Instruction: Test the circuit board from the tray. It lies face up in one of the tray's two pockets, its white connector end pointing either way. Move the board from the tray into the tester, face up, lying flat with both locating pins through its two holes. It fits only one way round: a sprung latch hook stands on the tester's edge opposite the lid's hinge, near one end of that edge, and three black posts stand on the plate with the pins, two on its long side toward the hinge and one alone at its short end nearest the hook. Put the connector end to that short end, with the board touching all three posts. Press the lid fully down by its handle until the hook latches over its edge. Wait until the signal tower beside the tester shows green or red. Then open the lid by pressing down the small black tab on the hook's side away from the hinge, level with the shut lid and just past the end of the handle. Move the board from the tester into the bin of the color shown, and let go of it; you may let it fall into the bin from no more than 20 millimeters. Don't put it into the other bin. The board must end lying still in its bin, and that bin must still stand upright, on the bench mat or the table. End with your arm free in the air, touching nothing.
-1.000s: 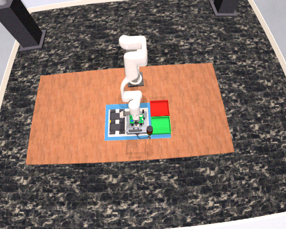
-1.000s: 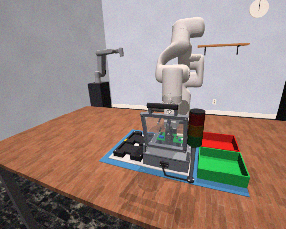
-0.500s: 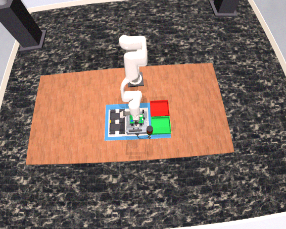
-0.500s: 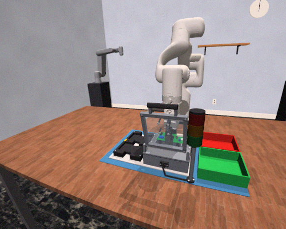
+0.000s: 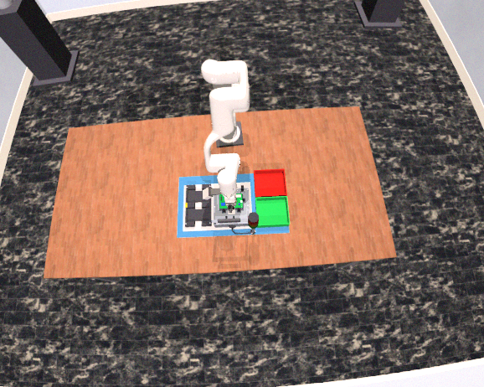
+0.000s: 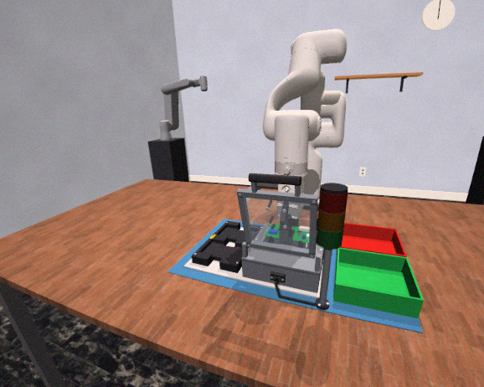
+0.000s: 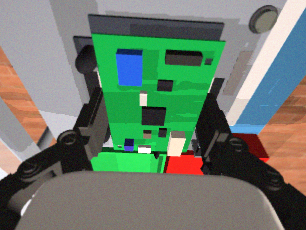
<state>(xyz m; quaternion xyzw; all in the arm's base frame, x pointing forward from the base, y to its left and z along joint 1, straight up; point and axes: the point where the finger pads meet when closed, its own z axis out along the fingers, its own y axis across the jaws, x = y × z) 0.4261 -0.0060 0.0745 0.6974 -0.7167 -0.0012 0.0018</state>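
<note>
Wrist: green circuit board (image 7: 155,95), face up.

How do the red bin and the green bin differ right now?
Colour: one bin is red, the other green. Place: the red bin stands farther back, toward the arm's base, while the green bin stands in front, right beside the signal tower. Both are upright, open-topped and empty, side by side on the blue mat. Neither holds the board, which the pincer grips.
</note>
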